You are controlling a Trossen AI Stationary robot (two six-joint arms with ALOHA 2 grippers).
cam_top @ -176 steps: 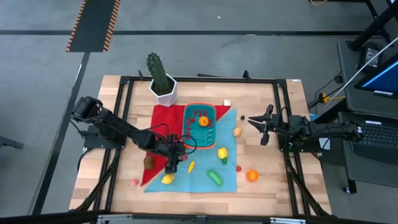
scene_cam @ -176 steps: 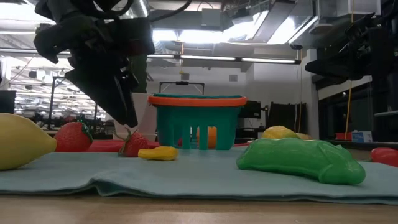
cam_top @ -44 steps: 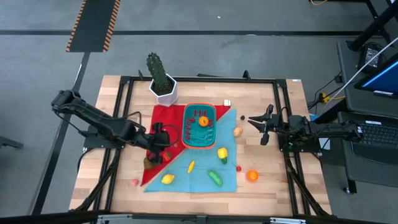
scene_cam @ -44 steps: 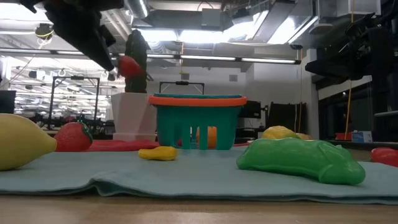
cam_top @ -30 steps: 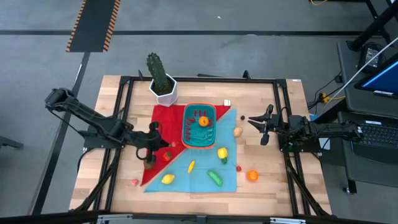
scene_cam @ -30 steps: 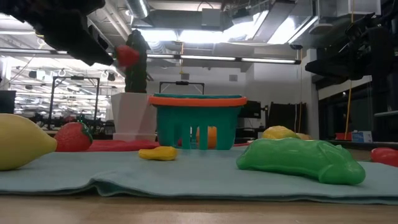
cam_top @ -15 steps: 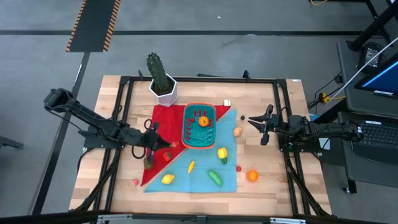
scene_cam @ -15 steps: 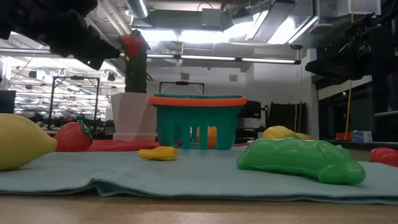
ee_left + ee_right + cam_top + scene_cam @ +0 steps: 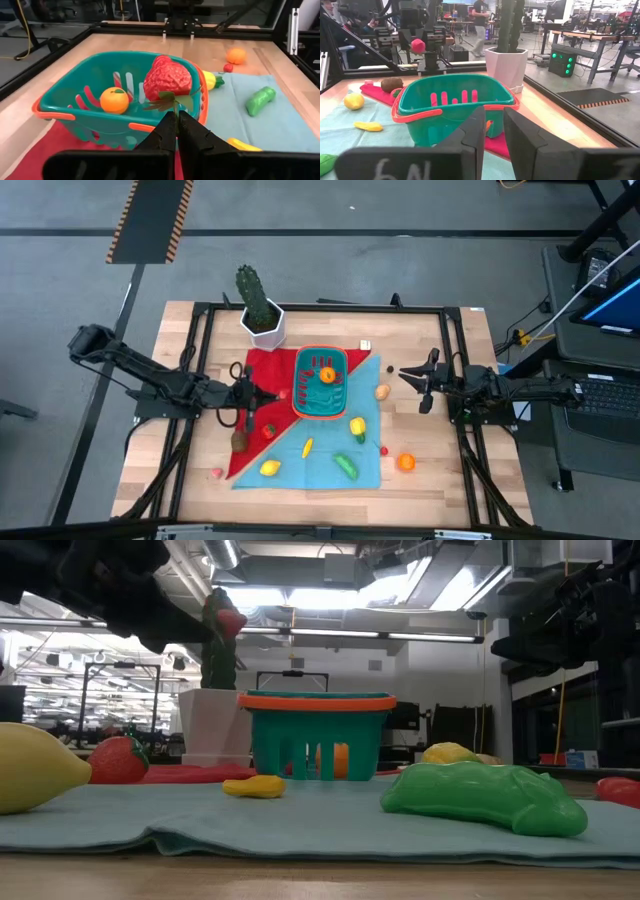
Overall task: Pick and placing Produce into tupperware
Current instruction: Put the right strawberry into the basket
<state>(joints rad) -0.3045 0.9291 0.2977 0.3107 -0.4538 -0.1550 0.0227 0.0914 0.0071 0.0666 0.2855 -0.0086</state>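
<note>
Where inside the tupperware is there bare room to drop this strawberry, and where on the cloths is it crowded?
The left gripper, shut on the strawberry, hangs beside the tupperware. Inside, only an orange shows, so the rest of the floor looks free. The right gripper waits over bare wood. The crowded part is the teal cloth, with a yellow pepper and cucumber.

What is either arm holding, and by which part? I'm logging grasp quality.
The left end effector pinches a red strawberry by its green leafy stem; the right end effector holds nothing.
</note>
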